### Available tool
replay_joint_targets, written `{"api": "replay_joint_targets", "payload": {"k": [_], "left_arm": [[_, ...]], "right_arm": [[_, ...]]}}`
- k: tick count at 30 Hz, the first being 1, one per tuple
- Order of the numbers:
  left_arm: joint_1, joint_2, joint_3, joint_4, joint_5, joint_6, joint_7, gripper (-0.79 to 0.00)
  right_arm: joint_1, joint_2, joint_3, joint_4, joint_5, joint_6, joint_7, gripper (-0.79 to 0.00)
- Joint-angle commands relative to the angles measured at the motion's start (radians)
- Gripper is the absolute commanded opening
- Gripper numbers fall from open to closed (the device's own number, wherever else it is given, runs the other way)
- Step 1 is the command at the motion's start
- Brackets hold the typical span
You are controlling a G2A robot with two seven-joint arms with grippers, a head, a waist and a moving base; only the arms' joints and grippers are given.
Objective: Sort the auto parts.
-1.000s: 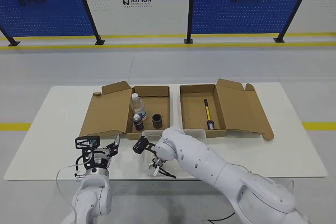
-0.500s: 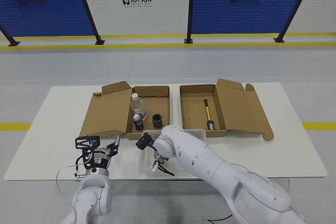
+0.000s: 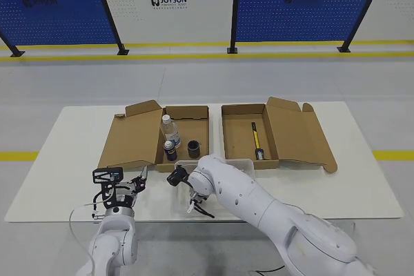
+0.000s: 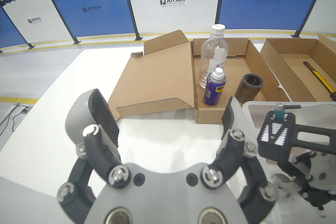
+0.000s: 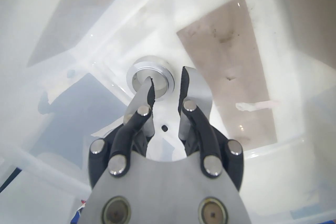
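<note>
– Well, where do we stand with the ring (image 5: 151,63)?
– It lies on the floor of the bin (image 4: 315,103). Our right gripper (image 5: 168,75) straddles its wall, one finger down the bore and the other outside. The jaws are slightly spread and pinch nothing yet. Our left gripper (image 4: 163,104) hangs spread wide over the table (image 4: 65,104), near a box (image 4: 236,62).
– What could go wrong?
– We judge the wall thin and smooth. If we close off-centre, the ring may skid on the slick plastic, or tip on the lift and drop out.
– And how does it lie?
– It sits flat, with the bore facing up toward the wrist. Its axis stands upright. It looks wider than tall, so we see no real long axis.
</note>
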Motion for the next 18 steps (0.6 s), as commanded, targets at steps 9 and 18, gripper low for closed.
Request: {"api": "replay_joint_targets", "payload": {"k": [9, 18], "left_arm": [[0.0, 0.0, 0.0, 0.0, 0.0, 0.0, 0.0, 0.0], [0.0, 0.0, 0.0, 0.0, 0.0, 0.0, 0.0, 0.0]], "right_arm": [[0.001, -0.015, 0.01, 0.04, -0.012, -0.011, -0.002, -0.616], [0.006, -0.028, 0.025, 0.067, -0.012, -0.017, -0.01, -0.785]]}}
